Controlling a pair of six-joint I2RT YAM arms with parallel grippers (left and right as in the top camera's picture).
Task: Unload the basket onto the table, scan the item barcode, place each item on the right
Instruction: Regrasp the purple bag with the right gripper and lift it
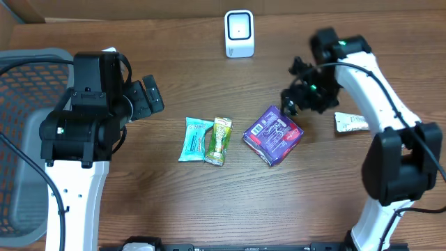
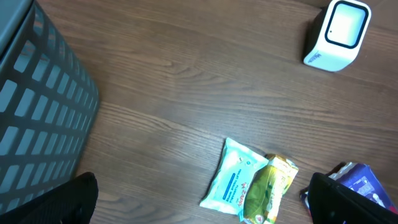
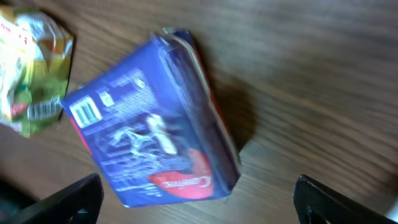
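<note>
While both arms hang over the brown wood-grain table (image 1: 174, 202), neither one has hold of anything.

Landmark: the small white box-shaped barcode scanner (image 1: 239, 33), standing at the table's far edge.

The purple-blue cardboard box with white print (image 1: 273, 134) lies flat on the table, well apart from the scanner. It is nearer the robot and a bit to the scanner's right, turned corner-on to it. A white barcode patch (image 3: 84, 112) shows on the box's upward face.

The right gripper (image 1: 296, 97) hangs between scanner and box, just off the box's far right corner. In the wrist view its two black fingers (image 3: 68, 202) sit at opposite edges of the frame, spread wide. The box lies below between them, bare wood shows between it and the other finger, and no contact is visible.

The left gripper (image 1: 148, 99) sits to the scanner's left and nearer the robot, well apart from the box. Its jaws are spread wide, with only table and packets under them.

The teal plastic snack packet (image 1: 194, 138) and the green-yellow crinkled foil packet (image 1: 220, 140) lie touching side by side, nearer the robot than the scanner and slightly to its left. The green-yellow one is just beside the box.

The flat white packet (image 1: 350, 123) lies farther to the scanner's right than the box, partly under the right arm.

The grey perforated plastic basket (image 1: 28, 104) sits far to the scanner's left, at the table's edge.
</note>
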